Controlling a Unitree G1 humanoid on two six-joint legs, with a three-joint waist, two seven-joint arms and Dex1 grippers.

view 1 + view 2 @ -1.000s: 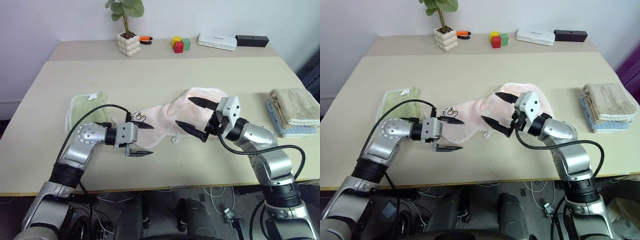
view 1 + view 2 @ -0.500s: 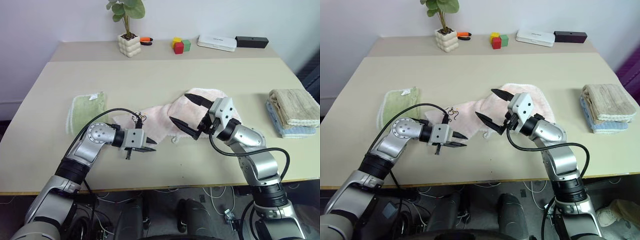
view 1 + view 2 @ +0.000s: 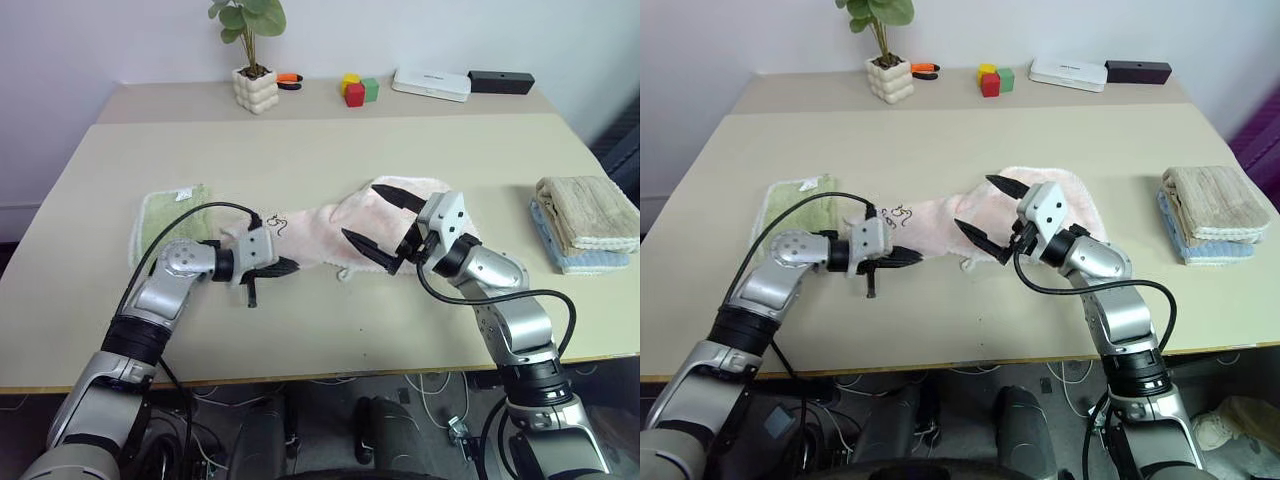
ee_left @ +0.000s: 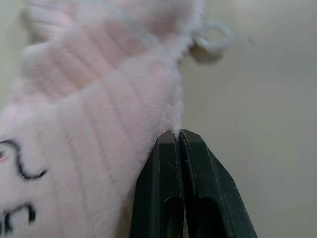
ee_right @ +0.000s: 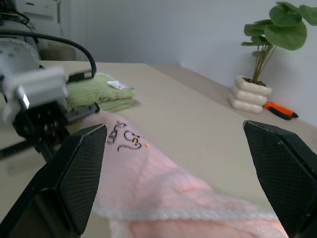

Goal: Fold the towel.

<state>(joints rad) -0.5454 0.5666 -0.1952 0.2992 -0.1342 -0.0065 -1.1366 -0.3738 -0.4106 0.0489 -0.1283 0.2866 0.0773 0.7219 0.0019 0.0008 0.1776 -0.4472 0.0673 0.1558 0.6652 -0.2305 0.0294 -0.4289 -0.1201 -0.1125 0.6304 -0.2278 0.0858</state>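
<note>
Pink towel [image 3: 320,228] edge pinched in our left gripper [image 4: 179,135]; right gripper [image 3: 385,226] wide open, empty, frame centre; we drag it briskly, low over the table, keep pinch.

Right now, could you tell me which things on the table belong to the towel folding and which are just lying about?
Job in hand:
pale pink fluffy terry towel
left gripper, jaws shut on its edge
right gripper, jaws open

Lying about:
light green folded cloth
beige folded towel
potted plant

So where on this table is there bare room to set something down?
Bare: the table between the plant pot and the towel, and the near edge. Crowded: the back shelf, the green cloth, and the folded towels.
</note>
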